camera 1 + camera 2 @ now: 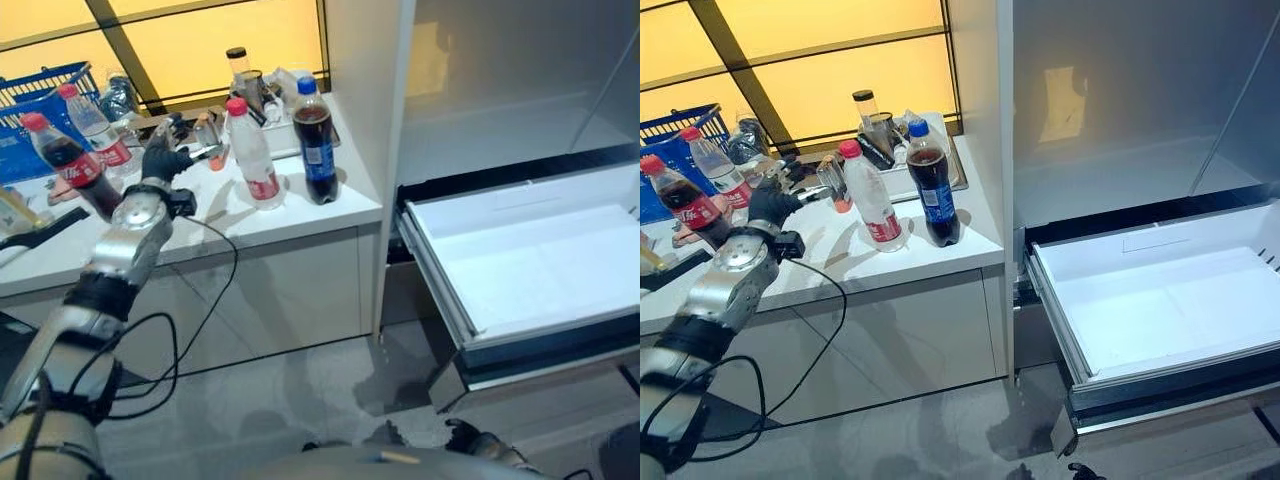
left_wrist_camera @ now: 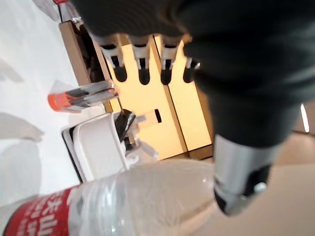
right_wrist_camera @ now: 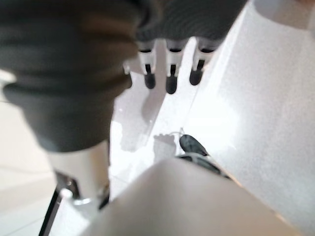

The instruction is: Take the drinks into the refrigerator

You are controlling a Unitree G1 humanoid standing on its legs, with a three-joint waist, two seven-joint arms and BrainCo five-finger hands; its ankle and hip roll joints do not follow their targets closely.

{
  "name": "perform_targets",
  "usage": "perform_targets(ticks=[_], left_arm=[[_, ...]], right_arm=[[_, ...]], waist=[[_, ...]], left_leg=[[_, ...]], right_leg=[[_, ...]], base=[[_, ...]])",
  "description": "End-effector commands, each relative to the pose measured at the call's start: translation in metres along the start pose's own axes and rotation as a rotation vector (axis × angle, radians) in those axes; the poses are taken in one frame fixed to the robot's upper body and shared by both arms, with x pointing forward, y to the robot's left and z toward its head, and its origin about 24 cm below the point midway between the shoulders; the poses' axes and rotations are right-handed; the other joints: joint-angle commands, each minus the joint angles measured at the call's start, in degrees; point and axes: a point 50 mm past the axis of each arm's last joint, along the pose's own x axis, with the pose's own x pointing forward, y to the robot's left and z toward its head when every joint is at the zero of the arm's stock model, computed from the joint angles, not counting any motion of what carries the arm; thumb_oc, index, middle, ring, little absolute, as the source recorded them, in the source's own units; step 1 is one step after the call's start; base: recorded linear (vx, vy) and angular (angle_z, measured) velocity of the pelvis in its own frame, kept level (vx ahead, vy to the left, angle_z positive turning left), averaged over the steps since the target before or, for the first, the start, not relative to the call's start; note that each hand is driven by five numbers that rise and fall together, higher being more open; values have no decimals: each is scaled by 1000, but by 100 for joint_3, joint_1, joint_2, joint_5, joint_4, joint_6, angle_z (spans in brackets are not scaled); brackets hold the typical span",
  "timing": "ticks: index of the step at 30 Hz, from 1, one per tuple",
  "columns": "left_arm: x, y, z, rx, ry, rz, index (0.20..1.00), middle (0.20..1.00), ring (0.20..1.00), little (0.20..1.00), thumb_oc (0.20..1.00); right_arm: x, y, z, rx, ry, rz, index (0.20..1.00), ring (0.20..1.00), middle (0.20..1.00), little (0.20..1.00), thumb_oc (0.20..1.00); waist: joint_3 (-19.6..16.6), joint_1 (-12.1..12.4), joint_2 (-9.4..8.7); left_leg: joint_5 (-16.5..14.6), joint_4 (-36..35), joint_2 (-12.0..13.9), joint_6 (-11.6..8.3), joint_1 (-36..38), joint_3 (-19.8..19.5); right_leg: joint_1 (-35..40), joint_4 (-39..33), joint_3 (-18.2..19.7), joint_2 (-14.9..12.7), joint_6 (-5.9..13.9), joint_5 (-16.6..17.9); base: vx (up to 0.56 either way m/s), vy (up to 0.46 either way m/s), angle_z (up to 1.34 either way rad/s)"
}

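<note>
Two bottles (image 1: 252,152) (image 1: 316,140) are stood side by side on the surface (image 1: 300,215), a tray (image 1: 290,125) behind them. Far left, two more bottles (image 1: 70,162) (image 1: 95,128) are set before a basket (image 1: 40,110). An open drawer (image 1: 530,270) is found right.

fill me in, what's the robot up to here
It is loading drinks into a fridge. The left hand is open above the counter, next to a clear water bottle and holding nothing. A cola bottle stands beside the water. The fridge drawer is pulled out and empty.
</note>
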Motion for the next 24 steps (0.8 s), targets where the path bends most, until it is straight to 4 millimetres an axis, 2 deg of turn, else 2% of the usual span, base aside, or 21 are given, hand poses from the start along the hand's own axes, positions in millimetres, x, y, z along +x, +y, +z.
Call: perform_targets(ticks=[1,12,24], left_arm=[[22,22,64,24,-171,77,1000,1000,1000,1000,1000],[26,18,45,8,-72,41,1000,1000,1000,1000,1000],[27,14,24,-27,3,51,1000,1000,1000,1000,1000]], right_arm=[[2,4,19,22,-48,3,1000,1000,1000,1000,1000],[2,0,15,69,-35,-14,1000,1000,1000,1000,1000],[2,-7,27,114,-76,-39,1000,1000,1000,1000,1000]], waist=[[293,-220,-240],[422,-351,-170],[627,-471,-150]], left_leg=[[-448,11,-374,328,163,334],[-424,11,-363,315,91,496],[-413,11,-348,310,29,598]], right_leg=[[-16,53,334,-244,413,-169],[-168,53,485,-217,409,-133],[-303,53,602,-186,393,-95]], base=[[-16,2,-17],[-7,5,-12],[-4,0,-5]])
